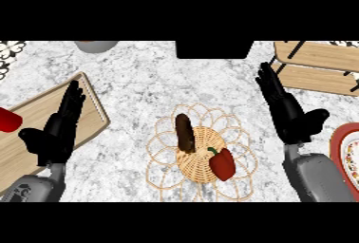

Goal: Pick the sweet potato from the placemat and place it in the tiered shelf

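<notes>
Sweet potato (185, 132) sits untouched on the placemat (163, 159), and neither hand of mine is near enough to hold it. My right hand (289, 114) is released, fingers straight and pointing up the view, thumb out to the right; it hovers over bare bench (140, 80) just left of the tiered shelf (319, 66), with its fingertips close to the shelf's dark frame. I cannot tell whether they touch it. My left hand (60, 126) is also released, fingers straight, lying over the wooden cutting board (28, 142) at the left side of the view, thumb out to the left.

Moving outward from the hands, the placemat is between the two forearms, a woven round centre with looped wicker petals around it. The sweet potato is dark brown and long, lying roughly upright in the view across the upper left part of the woven centre. A red bell pepper (222, 163) with a green stem lies just beside it on the lower right part of the mat.

A red object (7, 119) rests at the far left edge on the cutting board. A red-rimmed plate (336, 142) shows at the right edge, beside my right forearm. A grey bowl (96, 45) and a black box (214, 49) stand at the far edge of the bench.
</notes>
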Action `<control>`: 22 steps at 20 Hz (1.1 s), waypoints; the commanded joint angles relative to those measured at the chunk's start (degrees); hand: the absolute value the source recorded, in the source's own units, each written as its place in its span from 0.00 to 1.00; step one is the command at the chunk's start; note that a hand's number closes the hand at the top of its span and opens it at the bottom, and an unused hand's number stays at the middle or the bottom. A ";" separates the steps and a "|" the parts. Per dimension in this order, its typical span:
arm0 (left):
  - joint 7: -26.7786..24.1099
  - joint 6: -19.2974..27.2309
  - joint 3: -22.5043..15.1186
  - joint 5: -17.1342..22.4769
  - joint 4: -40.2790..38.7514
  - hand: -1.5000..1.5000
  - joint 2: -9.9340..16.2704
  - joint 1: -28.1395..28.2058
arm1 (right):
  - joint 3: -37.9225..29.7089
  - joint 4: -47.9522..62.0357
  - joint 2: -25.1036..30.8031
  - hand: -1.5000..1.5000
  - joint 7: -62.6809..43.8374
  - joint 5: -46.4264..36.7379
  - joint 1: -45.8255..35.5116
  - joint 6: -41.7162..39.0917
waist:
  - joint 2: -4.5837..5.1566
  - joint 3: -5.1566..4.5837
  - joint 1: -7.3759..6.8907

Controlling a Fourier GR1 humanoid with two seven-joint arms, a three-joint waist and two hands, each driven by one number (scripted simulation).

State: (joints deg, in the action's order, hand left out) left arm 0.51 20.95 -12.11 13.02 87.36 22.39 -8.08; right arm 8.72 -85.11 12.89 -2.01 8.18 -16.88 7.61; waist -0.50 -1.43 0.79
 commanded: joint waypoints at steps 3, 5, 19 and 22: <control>-2.06 -3.84 -2.47 -1.58 -1.98 0.50 -0.49 -0.56 | 6.07 -2.92 2.17 0.00 -12.47 -14.46 -6.91 8.29 | 0.35 1.26 -0.67; -1.03 -3.97 -5.01 -3.60 -2.06 0.50 -0.43 -2.34 | 11.19 -1.48 2.10 0.00 -20.30 -22.96 -13.40 11.16 | 0.14 0.99 -1.16; -1.51 -3.80 -8.22 -6.08 -4.94 0.50 -5.68 -2.01 | 14.66 -3.67 -3.58 0.00 -18.25 -54.46 0.60 41.55 | 0.31 1.40 -0.30; -0.14 -7.64 -4.85 -4.32 -5.78 0.50 -3.13 -4.49 | 15.97 -6.74 -2.25 0.00 -25.71 -54.11 -2.78 26.78 | 0.34 1.36 -0.49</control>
State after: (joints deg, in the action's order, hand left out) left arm -0.68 15.07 -18.04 8.50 81.91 19.03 -10.93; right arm 22.77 -88.97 11.50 -22.00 -43.00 -17.99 42.16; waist -0.18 -0.13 0.78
